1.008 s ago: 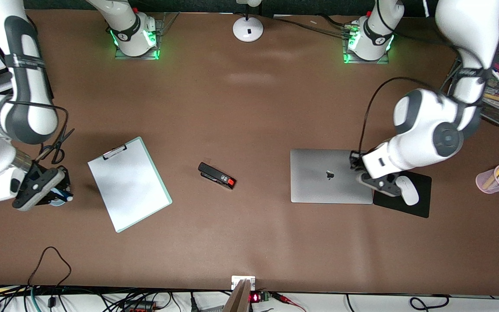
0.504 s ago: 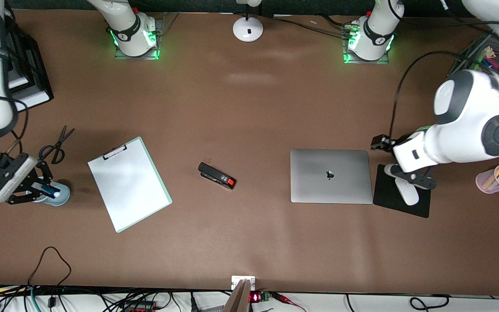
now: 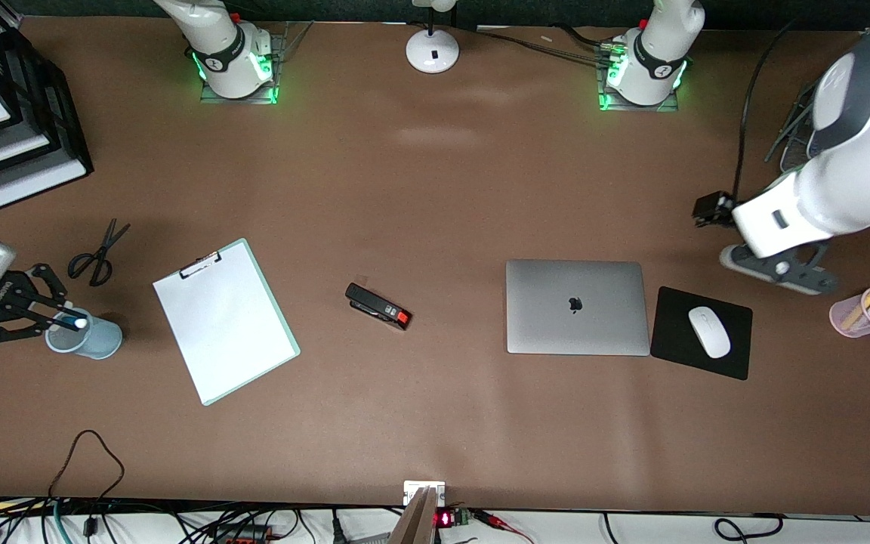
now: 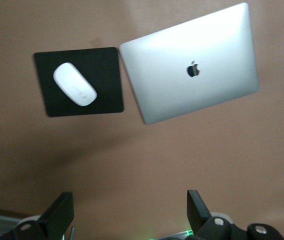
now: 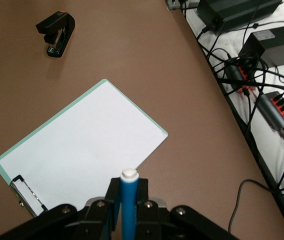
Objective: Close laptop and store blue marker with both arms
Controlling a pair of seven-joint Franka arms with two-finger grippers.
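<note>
The laptop [image 3: 577, 306] lies closed on the table, silver lid up with the dark apple logo; it also shows in the left wrist view [image 4: 192, 70]. My left gripper [image 3: 778, 270] is open and empty, up in the air over bare table behind the mouse mat and the laptop; its fingers [image 4: 57, 220] stand wide apart. My right gripper [image 3: 61, 313] is shut on the blue marker [image 3: 66, 322], holding it over the rim of a pale blue cup [image 3: 91, 341]. In the right wrist view the marker [image 5: 129, 200] stands between the fingers, whitish end outward.
A black mouse mat [image 3: 733, 363] with a white mouse [image 3: 708, 331] lies beside the laptop. A stapler [image 3: 378, 306], a clipboard [image 3: 223, 321] and scissors [image 3: 95, 253] lie on the table. A pink pen cup [image 3: 858, 317] and black paper trays [image 3: 42, 91] stand at the table's ends.
My left gripper has risen higher from above the closed laptop and moved toward the left arm's end of the table. My right gripper has shifted outward with the marker, uncovering the blue cup.
</note>
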